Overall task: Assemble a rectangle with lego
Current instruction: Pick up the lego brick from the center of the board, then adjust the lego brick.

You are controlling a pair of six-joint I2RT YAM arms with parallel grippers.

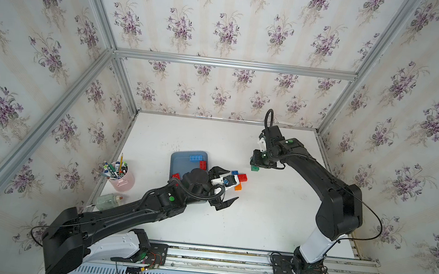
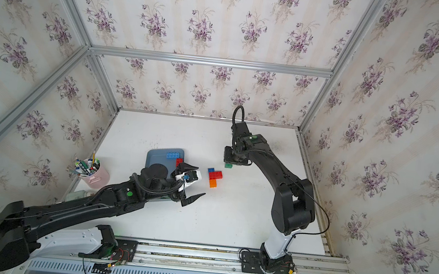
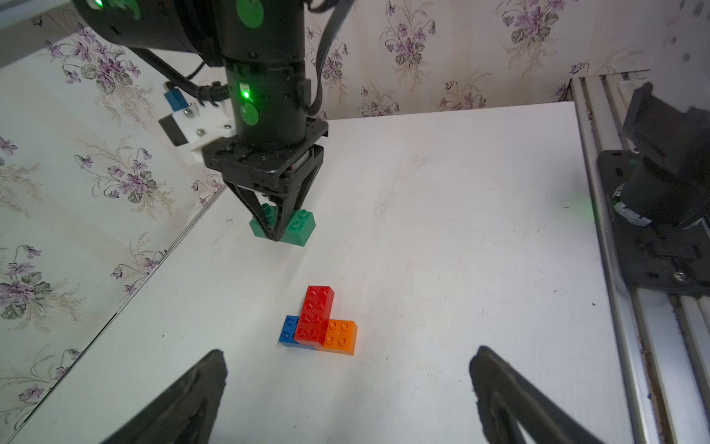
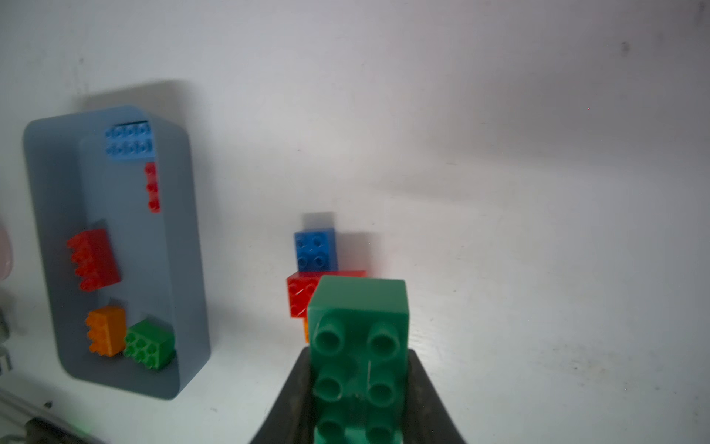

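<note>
A white table [image 1: 258, 226] seen from above. At its centre lies a started lego shape: an oblong red brick [image 3: 317, 313] with a square blue brick [image 3: 288, 330] and a square orange brick [image 3: 341, 336] under one end. This makes a T, not yet a rectangle.

At 1 o'clock from the shape, near it, the right tool [image 3: 275, 230] points down, clamped across an oblong green brick [image 3: 301, 227]. The brick is held clear above the table.

At 8 o'clock, just beside the shape, the left tool [image 2: 201, 181] hangs with its jaws spread wide and nothing in them.

At 9 o'clock stands a blue-grey tray [image 4: 46, 192]. It holds a light blue brick [image 4: 128, 140], a red spare [image 4: 94, 259], a second red spare [image 4: 152, 186] half hidden by the wall, an orange spare [image 4: 105, 330] and a green spare [image 4: 150, 344].

The job looks about a third done. Three bricks are laid, a fourth is in hand, and five wait in the tray. The gaps beside the red brick have yet to be filled.
</note>
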